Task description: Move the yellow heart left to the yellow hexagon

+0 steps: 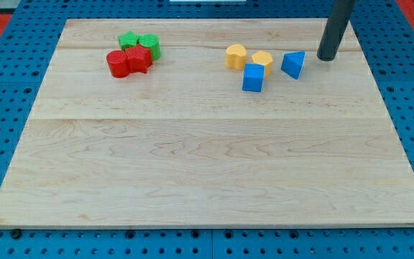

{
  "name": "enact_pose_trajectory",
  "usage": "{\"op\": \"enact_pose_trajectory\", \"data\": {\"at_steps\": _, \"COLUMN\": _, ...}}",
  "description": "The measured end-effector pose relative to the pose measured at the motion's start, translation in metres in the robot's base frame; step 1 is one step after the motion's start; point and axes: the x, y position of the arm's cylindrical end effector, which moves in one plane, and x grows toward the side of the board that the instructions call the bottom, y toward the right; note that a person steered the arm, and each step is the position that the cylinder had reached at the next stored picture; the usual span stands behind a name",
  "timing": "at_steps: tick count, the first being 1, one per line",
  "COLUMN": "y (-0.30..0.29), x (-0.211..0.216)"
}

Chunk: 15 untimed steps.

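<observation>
Two yellow blocks sit at the view's upper middle. The left one looks rounded like a heart. The right one looks angular like a hexagon. They lie close together, a small gap apart. My tip rests on the board to the right of both, just right of a blue triangle. It touches no block. The dark rod rises from the tip to the view's top edge.
A blue cube sits just below the two yellow blocks, touching the right one. At the upper left, two red blocks and two green blocks are clustered. The wooden board lies on a blue pegboard.
</observation>
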Motion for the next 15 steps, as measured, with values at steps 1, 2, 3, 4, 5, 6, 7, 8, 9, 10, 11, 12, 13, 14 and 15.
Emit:
{"op": "enact_pose_trajectory", "data": {"at_steps": 1, "y": -0.054, "x": -0.001}}
{"op": "enact_pose_trajectory", "data": {"at_steps": 2, "y": -0.057, "x": 0.011}}
{"op": "enact_pose_trajectory", "data": {"at_steps": 3, "y": -0.057, "x": 0.037}}
{"op": "enact_pose_trajectory", "data": {"at_steps": 4, "y": -0.058, "x": 0.038}}
{"op": "enact_pose_trajectory", "data": {"at_steps": 5, "y": -0.058, "x": 0.04}}
{"op": "enact_pose_trajectory", "data": {"at_steps": 6, "y": -0.045, "x": 0.046}}
{"op": "enact_pose_trajectory", "data": {"at_steps": 7, "y": -0.021, "x": -0.014}}
{"op": "enact_pose_trajectory", "data": {"at_steps": 8, "y": -0.034, "x": -0.06}}
{"op": "enact_pose_trajectory", "data": {"at_steps": 9, "y": -0.094, "x": -0.063}}
{"op": "enact_pose_trajectory", "data": {"at_steps": 10, "y": -0.104, "x": -0.049}}
{"op": "enact_pose_trajectory", "data": {"at_steps": 11, "y": -0.147, "x": -0.04}}
{"op": "enact_pose_trajectory", "data": {"at_steps": 12, "y": -0.152, "x": -0.029}}
{"op": "enact_pose_trajectory", "data": {"at_steps": 13, "y": -0.164, "x": -0.008}}
{"op": "enact_pose_trajectory", "data": {"at_steps": 14, "y": -0.164, "x": -0.007}}
{"op": "enact_pose_trajectory", "data": {"at_steps": 15, "y": -0.174, "x": -0.051}}
